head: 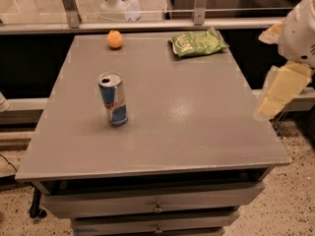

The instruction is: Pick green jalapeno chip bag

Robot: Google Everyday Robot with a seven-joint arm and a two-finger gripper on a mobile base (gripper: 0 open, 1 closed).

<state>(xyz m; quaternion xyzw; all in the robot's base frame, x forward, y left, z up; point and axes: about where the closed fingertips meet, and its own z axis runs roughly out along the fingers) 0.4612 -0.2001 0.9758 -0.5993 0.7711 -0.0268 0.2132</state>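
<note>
The green jalapeno chip bag [198,43] lies flat near the far right corner of the grey table [197,132], its pale lettering facing up. My gripper [281,90] hangs off the table's right edge, with pale yellow parts below the white arm [300,28]. It is to the right of the bag and nearer to me than it. It touches nothing and holds nothing.
A blue-and-silver drink can [112,99] stands upright on the left half of the table. A small orange fruit [115,39] sits at the far edge, left of the bag. A glass rail with metal posts [199,4] runs behind the table. Drawers [157,208] are below the front edge.
</note>
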